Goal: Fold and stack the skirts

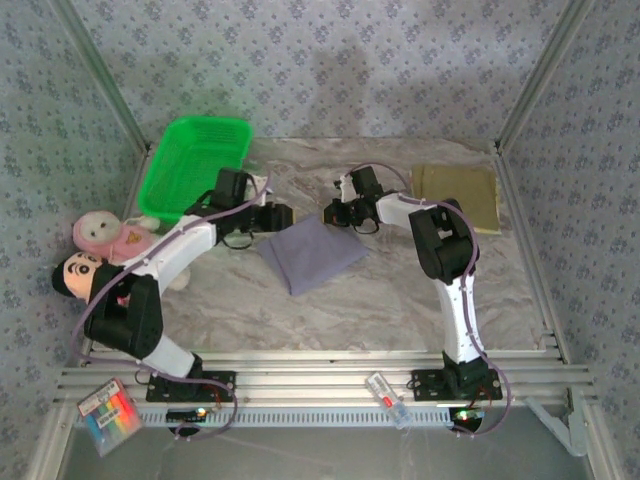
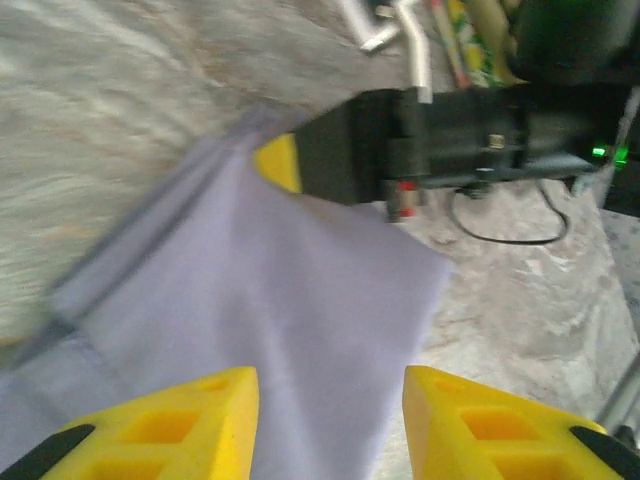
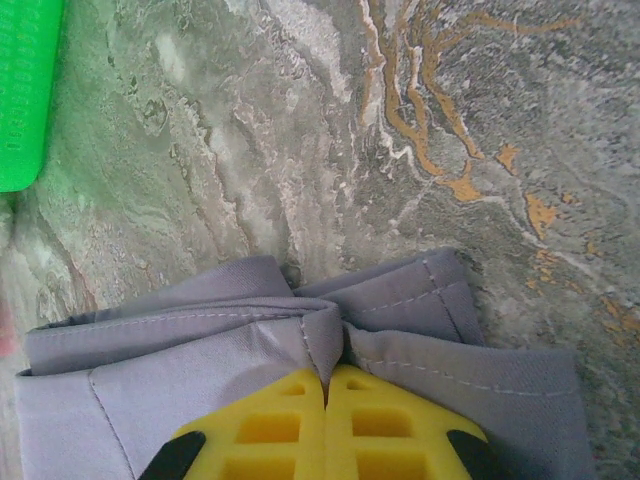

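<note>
A lavender-grey skirt (image 1: 312,255) lies partly folded on the marbled table, mid-centre. My right gripper (image 1: 330,213) is at its far corner, shut on a pinched fold of the hem (image 3: 330,330). In the right wrist view the gripper (image 3: 326,372) has its yellow fingers pressed together on the cloth. My left gripper (image 1: 283,216) hovers at the skirt's far left edge. Its fingers (image 2: 220,410) stand apart over the lavender-grey skirt (image 2: 300,300) and hold nothing. The right gripper (image 2: 283,162) faces it across the cloth. An olive-khaki skirt (image 1: 458,197) lies flat at the far right.
A green plastic basket (image 1: 195,165) stands at the far left, its edge in the right wrist view (image 3: 25,90). Two plush dolls (image 1: 100,233) (image 1: 78,275) lie by the left wall. A pack of coloured items (image 1: 108,413) rests on the front rail.
</note>
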You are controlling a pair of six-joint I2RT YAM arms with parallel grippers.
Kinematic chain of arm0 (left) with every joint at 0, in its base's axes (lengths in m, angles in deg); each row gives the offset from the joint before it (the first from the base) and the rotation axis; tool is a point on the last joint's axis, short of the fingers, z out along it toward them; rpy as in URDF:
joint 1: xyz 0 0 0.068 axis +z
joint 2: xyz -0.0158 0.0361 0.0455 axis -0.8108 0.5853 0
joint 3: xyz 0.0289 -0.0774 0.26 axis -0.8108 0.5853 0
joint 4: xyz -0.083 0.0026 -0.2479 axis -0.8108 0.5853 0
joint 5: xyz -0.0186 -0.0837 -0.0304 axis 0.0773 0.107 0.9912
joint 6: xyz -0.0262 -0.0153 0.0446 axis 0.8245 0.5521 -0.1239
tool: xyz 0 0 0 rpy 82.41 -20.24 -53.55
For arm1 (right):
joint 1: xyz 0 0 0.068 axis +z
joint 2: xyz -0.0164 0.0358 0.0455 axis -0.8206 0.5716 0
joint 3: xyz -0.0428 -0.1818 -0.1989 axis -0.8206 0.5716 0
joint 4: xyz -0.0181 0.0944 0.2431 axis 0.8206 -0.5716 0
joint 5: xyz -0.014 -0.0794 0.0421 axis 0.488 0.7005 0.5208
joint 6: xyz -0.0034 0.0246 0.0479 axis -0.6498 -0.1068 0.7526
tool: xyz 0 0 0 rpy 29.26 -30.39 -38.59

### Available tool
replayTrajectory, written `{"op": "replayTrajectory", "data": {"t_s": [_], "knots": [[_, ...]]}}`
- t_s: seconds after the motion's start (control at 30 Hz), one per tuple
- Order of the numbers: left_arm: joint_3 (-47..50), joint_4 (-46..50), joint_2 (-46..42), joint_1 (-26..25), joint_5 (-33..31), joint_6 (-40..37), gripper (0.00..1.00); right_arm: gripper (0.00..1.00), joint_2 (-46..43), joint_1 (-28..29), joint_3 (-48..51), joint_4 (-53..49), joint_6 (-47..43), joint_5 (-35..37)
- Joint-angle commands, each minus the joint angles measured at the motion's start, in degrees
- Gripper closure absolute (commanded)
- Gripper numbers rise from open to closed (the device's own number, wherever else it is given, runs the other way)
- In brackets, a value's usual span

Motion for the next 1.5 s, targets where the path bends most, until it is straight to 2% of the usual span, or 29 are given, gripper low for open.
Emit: {"op": "replayTrajectory", "data": {"t_s": [0.0,0.07,0.2,0.3,0.43,0.53,0.63,0.67,0.73,0.8,0.9,1.03,1.17,1.3,1.47], "knots": [[-4.8,5.5,5.3,-5.5,-4.9,7.4,0.57,1.0,0.1,0.4,1.4,-2.9,1.3,3.7],[-5.7,4.7,8.7,-6.5,-3.6,13.0,0.6,1.0,-0.1,0.4,1.7,-2.5,1.7,3.9],[-3.2,2.9,12.7,-6.9,-5.2,23.8,0.58,1.0,-0.4,0.4,2.4,-1.5,2.5,4.1],[-2.2,8.7,15.5,-6.6,-9.3,25.1,0.56,1.0,-0.9,0.4,3.1,-0.6,2.8,4.2],[0.0,12.0,18.4,-5.2,-9.6,25.4,0.55,1.0,-2.1,0.4,4.0,-0.2,3.2,4.2],[0.3,13.5,18.6,-3.9,-12.4,24.4,0.47,0.92,-4.9,0.2,5.7,0.5,4.4,4.1],[-1.2,15.0,20.4,-3.9,-12.4,22.8,0.42,0.78,-9.6,-0.8,8.5,1.2,5.8,4.4],[-1.5,15.2,21.0,-4.0,-11.9,22.5,0.41,0.7,-11.2,-1.3,9.2,0.6,6.0,4.9],[-2.2,16.0,21.9,-4.0,-11.8,22.0,0.39,0.53,-13.7,-2.6,10.1,-2.4,6.4,5.8],[-2.5,16.6,22.0,-4.0,-12.2,21.6,0.36,0.28,-14.9,-3.8,10.9,-5.2,7.0,4.4],[-2.6,17.0,21.8,-4.0,-12.5,21.0,0.31,0.0,-15.4,-4.7,11.9,-10.2,6.9,1.6],[-3.4,18.6,22.7,-4.0,-12.5,20.4,0.19,0.0,-15.4,-4.4,11.4,-18.1,4.5,1.1],[-4.8,20.8,23.9,-3.9,-12.6,19.6,0.03,0.01,-14.2,-4.5,10.1,-22.0,3.4,-4.3],[-6.1,22.3,24.4,-4.0,-13.1,18.7,0.0,0.06,-11.1,-3.9,8.0,-24.0,2.7,-10.2],[-6.2,22.4,24.6,-3.9,-13.2,18.9,0.0,0.1,-7.3,-2.3,5.7,-24.7,3.4,-11.4]]}}
